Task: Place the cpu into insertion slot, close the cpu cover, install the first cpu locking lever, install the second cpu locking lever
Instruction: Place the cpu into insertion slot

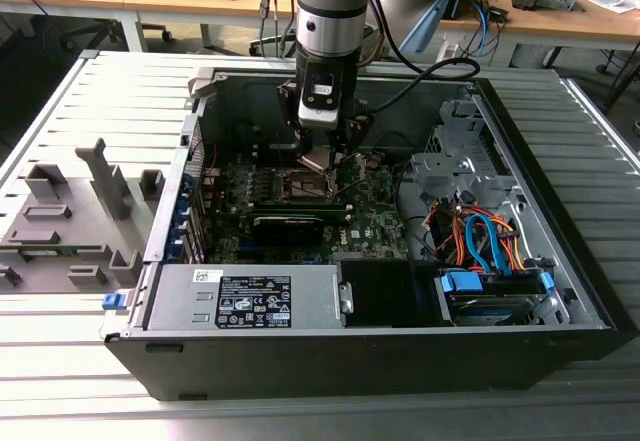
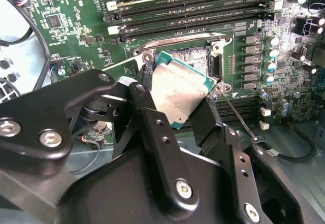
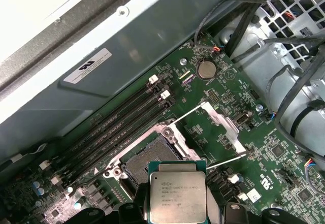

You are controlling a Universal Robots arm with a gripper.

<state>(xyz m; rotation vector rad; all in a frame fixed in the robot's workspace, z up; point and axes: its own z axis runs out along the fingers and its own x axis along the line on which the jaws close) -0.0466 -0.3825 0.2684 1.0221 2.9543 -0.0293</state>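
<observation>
My gripper (image 1: 318, 157) is shut on the cpu (image 2: 179, 95), a silvery square chip with a green edge, its fingers (image 2: 148, 113) pressing on two opposite sides. The chip hangs tilted just above the motherboard, beside and partly over the insertion slot (image 2: 196, 56). In the first wrist view the cpu (image 3: 176, 195) sits at the slot's near corner, and the dark insertion slot (image 3: 151, 155) lies uncovered. The cpu cover (image 3: 222, 125) stands raised at the slot's far side. Two thin locking levers (image 3: 226, 159) stick up, unlatched.
The open black computer case (image 1: 560, 291) walls the board in. Long black memory slots (image 3: 119, 127) run beside the socket. A black card (image 1: 290, 223), a power supply (image 1: 250, 299) and a drive bay with coloured cables (image 1: 480, 241) lie nearby. A grey fixture (image 1: 70, 216) sits outside.
</observation>
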